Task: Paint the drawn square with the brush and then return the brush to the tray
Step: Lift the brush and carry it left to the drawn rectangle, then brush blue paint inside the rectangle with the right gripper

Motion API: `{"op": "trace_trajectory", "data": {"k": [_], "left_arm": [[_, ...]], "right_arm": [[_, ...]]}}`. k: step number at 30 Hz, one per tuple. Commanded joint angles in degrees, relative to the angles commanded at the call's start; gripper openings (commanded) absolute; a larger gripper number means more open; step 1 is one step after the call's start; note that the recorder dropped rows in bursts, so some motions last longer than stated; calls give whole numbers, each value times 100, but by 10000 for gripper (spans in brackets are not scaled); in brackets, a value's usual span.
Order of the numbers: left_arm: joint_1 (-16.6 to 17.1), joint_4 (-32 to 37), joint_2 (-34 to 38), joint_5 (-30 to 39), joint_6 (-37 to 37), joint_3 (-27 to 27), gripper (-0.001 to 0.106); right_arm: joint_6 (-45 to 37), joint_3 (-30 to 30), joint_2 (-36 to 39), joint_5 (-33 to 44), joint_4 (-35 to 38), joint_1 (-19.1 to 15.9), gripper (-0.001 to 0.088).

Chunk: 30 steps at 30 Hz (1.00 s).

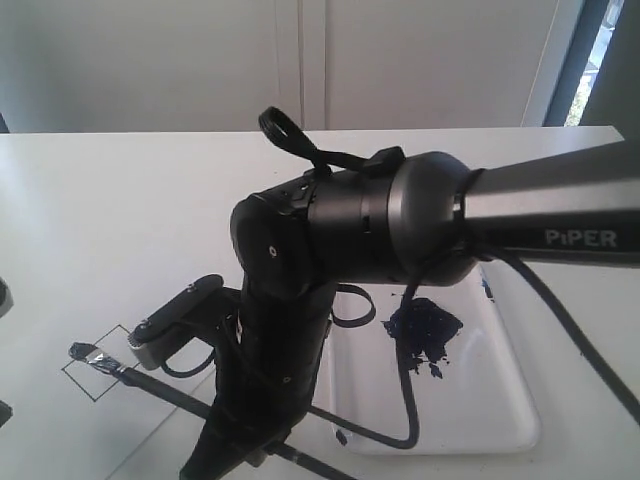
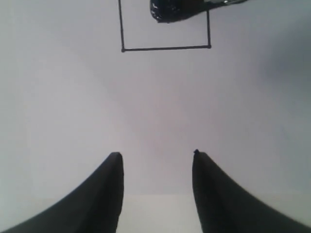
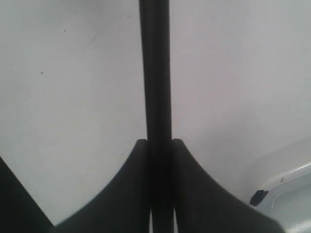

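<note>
The right jaws are pressed together on the brush (image 3: 155,73). Its black handle is pinched between them and carried straight out ahead of them over the white tabletop (image 3: 73,97). Close to one side of these jaws a rounded corner of the tray (image 3: 291,194) is seen, with a small dark mark (image 3: 259,196) at its rim.

The left jaws are spread, and nothing is held between them; only bare white surface is seen in the gap. Ahead of them, some way off, the square (image 2: 141,29) is drawn in thin black line. The dark blue bristles (image 2: 170,10) are set inside the outline, and the brush crosses one side of it. Where the interior is shown, it is white.

In the exterior view the right arm (image 1: 400,230) is stretched across the middle and bent downward, so its jaws are held low and are largely hidden by the wrist. From them the brush (image 1: 160,388) is slanted out to the square (image 1: 90,382), where the silver ferrule (image 1: 105,362) and the stained tip (image 1: 82,352) are laid within the outline, close to one side.

Behind the right jaws, on the side away from the square, the tray (image 1: 500,400) is set on the tabletop (image 1: 120,200), and the brush is outside it. A dark blue blot (image 1: 425,330) is spread inside the tray, well apart from the jaws, and a black cable (image 1: 405,400) is looped over the tray.
</note>
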Motion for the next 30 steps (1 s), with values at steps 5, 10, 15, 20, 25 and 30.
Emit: {"op": "trace_trajectory", "data": {"k": [5,10,15,20,25,30], "left_arm": [[0,0,511,-279,0,0,498],[0,-83,921,-562,0,0,498],[0,-320,1117,-616,0,0,498],[0,-336,1115,-593,0,0,498],[0,-336,1115,-615,0,0,498],[0,-336,1115,-615,0,0,498]], "right_arm": [[188,-130,294,-44,42,12,0],[209,-155,322,-103,35,12,0],[209,-424,381,-40,35,12,0],[225,-561,620,172,35,12,0],[325,-710,864,301,27,12,0],[341,-838,890,355,27,12,0]]}}
